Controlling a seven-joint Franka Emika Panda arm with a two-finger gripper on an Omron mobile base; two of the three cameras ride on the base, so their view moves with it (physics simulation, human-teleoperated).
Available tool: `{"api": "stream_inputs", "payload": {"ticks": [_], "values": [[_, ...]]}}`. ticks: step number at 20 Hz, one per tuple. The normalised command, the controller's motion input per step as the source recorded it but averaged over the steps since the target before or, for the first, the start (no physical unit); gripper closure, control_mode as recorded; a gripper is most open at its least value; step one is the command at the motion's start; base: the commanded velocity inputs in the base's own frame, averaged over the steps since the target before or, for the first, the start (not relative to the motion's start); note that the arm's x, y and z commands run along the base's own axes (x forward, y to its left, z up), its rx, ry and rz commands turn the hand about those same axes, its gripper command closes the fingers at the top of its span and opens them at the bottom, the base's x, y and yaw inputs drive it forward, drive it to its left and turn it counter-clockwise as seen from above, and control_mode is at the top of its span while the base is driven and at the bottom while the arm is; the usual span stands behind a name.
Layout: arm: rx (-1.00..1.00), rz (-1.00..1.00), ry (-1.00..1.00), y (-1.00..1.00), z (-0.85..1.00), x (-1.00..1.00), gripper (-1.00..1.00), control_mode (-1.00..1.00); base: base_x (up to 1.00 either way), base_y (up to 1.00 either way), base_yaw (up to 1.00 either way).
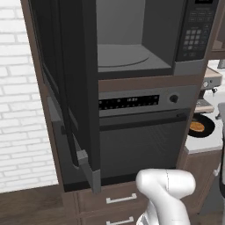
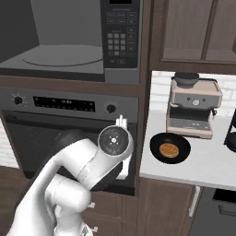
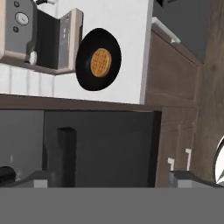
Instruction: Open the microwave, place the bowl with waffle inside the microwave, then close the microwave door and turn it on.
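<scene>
1 waffle [image 2: 169,150] in bowl [image 2: 158,152] (microwave door [image 1: 70,88] open).

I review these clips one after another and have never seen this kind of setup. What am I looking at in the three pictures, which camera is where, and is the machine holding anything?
It is a rendered kitchen with a white robot arm on a driving base. Two pictures come from cameras on the base, behind the arm to its left and right. The third camera sits on the hand and looks along the claw, so its picture is rolled sideways.

The microwave is built in above an oven. The microwave door is swung open, showing the grey inside with its turntable.

On the white counter to the right lies the black bowl with the waffle in it, beside a coffee machine.

The claw is open and holds nothing; it is apart from the bowl.
</scene>
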Motion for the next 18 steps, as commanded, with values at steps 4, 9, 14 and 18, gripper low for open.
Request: {"api": "stream_inputs", "payload": {"ticks": [4, 9, 14, 18], "values": [[0.0, 0.01, 0.06, -0.94, -0.15, 0.22, -1.0, -1.0, 0.0, 0.0, 0.0], [0.0, 0.11, 0.0, -0.6, -0.15, 0.35, -1.0, -1.0, 0.0, 0.0, 0.0], [0.0, 0.12, 0.02, -0.57, -0.25, 0.46, -1.0, -1.0, 0.0, 0.0, 0.0], [0.0, 0.13, 0.08, -0.61, -0.33, 0.46, -1.0, -1.0, 0.0, 0.0, 0.0]]}}
